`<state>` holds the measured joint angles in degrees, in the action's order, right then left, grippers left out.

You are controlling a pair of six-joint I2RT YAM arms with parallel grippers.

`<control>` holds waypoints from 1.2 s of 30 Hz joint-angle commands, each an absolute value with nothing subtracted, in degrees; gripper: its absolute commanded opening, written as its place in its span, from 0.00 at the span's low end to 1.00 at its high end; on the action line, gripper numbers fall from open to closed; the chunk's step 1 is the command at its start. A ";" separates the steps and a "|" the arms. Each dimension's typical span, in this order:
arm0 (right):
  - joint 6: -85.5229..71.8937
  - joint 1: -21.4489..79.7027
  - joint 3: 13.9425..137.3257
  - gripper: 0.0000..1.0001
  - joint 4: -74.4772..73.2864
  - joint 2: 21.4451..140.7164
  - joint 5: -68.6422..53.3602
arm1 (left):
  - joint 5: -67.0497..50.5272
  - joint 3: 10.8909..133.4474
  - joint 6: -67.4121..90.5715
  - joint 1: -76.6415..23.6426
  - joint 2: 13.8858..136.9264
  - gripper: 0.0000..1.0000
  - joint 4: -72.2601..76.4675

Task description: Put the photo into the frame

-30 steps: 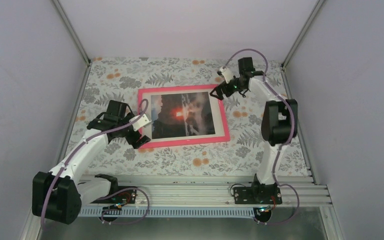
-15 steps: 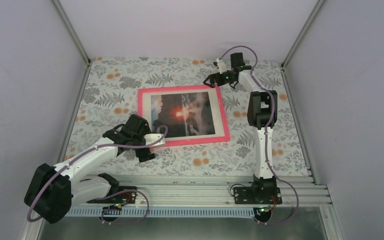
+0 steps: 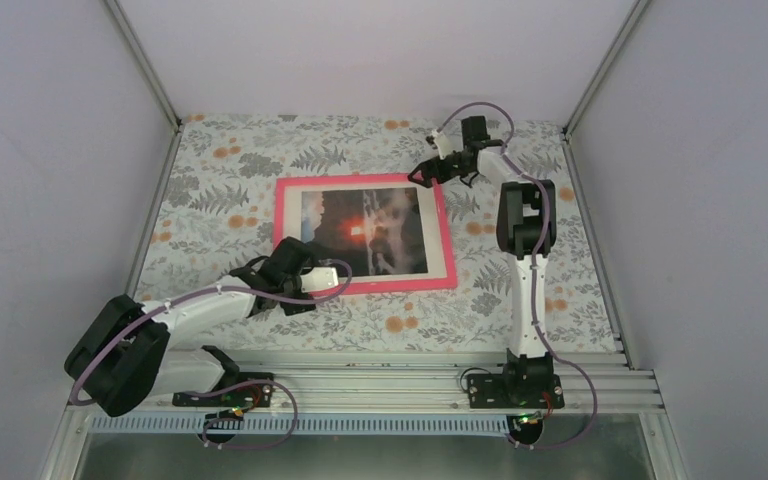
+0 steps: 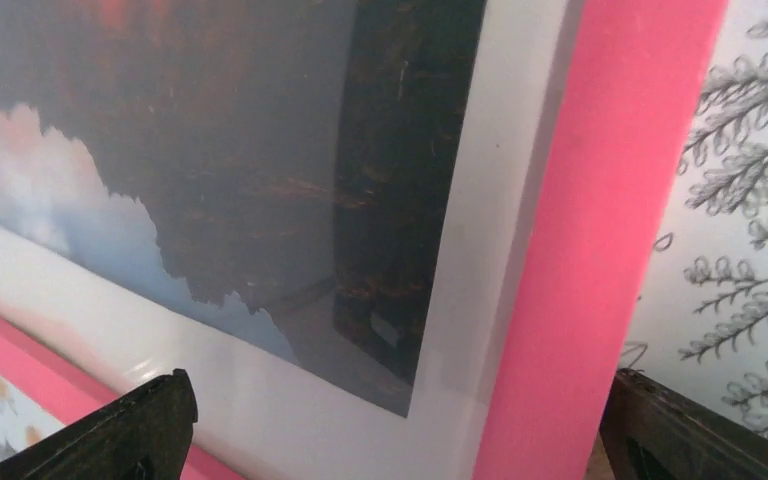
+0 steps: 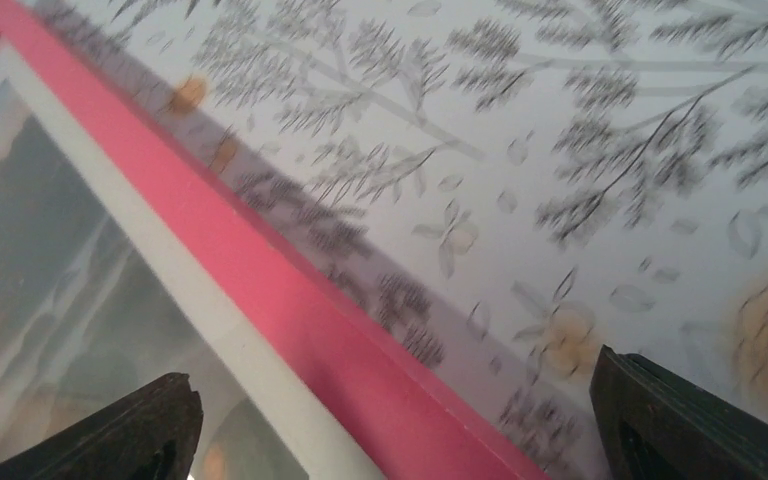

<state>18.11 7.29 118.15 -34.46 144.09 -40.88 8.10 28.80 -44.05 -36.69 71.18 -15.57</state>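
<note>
Flat inside the pink frame (image 3: 400,285), the photo (image 3: 365,230).
Nearest: left gripper (image 4: 400,440) dropped lower and drawn in to the near left corner since the earlier view, jaws spread wide, grasping nothing. Beyond: thin glossy rails and flat white mat (image 3: 294,215) around the rectangular print, turned slightly clockwise on floral cloth (image 3: 260,160). Farthest: right gripper (image 5: 390,430) at the far right corner, likewise spread and empty.

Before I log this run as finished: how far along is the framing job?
Looks done: the photo sits inside the pink frame. In hand: nothing; the left gripper hovers open over the near-left corner, the right gripper open over the far-right one. Left: apparently turning the frame, then withdrawing them; the frame's back is hidden.
</note>
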 commanded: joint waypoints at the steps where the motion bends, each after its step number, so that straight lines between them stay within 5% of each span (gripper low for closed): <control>1: 23.79 6.11 109.00 0.95 -43.08 139.49 -43.96 | 14.79 29.16 -43.02 -34.52 73.37 1.00 -10.15; 21: 46.24 7.28 61.48 0.91 -58.54 112.43 -48.82 | 9.42 40.62 -35.34 -22.82 87.31 1.00 -7.29; 29: 49.36 7.04 68.57 0.90 -63.83 110.54 -46.18 | -0.66 42.93 -33.82 -13.48 85.41 1.00 -11.72; 36: 34.93 6.08 77.75 0.90 -54.66 116.14 -43.90 | -7.82 50.00 -33.46 -8.54 91.20 1.00 -15.40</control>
